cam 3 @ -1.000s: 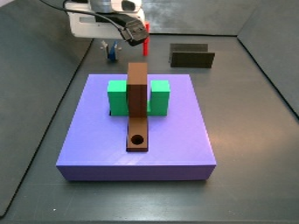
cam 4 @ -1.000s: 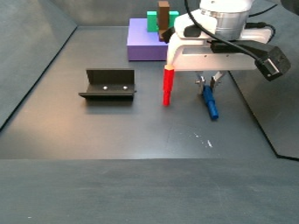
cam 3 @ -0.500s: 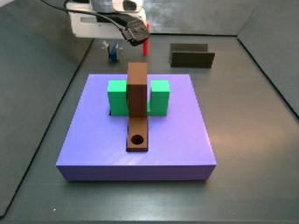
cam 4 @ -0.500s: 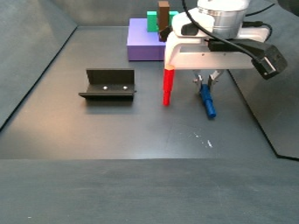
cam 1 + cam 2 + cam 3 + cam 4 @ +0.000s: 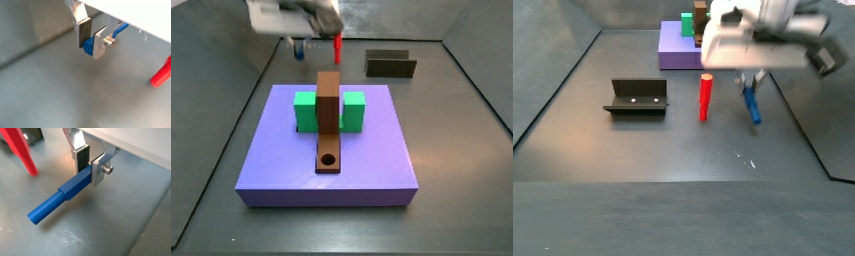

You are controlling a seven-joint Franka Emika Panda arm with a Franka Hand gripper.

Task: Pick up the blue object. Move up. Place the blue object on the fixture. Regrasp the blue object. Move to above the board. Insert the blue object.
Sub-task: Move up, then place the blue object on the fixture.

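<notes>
My gripper (image 5: pixel 89 170) is shut on the blue object (image 5: pixel 59 203), a thin blue peg clamped at one end between the silver fingers. In a wrist view the peg's gripped end (image 5: pixel 87 48) shows just under the pads. A side view shows the blue object (image 5: pixel 752 104) hanging at a slant below the blurred hand, its lower end close above the floor. The fixture (image 5: pixel 636 97) stands on the floor to the left, apart from the gripper. The board (image 5: pixel 372 150) carries a green block (image 5: pixel 353 110) and a brown bar (image 5: pixel 329 115) with a round hole.
A red peg (image 5: pixel 704 97) stands upright on the floor right beside the gripper, and also appears in both wrist views as the red peg (image 5: pixel 20 150) and red peg (image 5: pixel 160 75). Dark walls enclose the floor.
The gripper has moved upward with the blue peg in it, and the hand is now blurred by motion. The red peg, fixture and board have not moved.
</notes>
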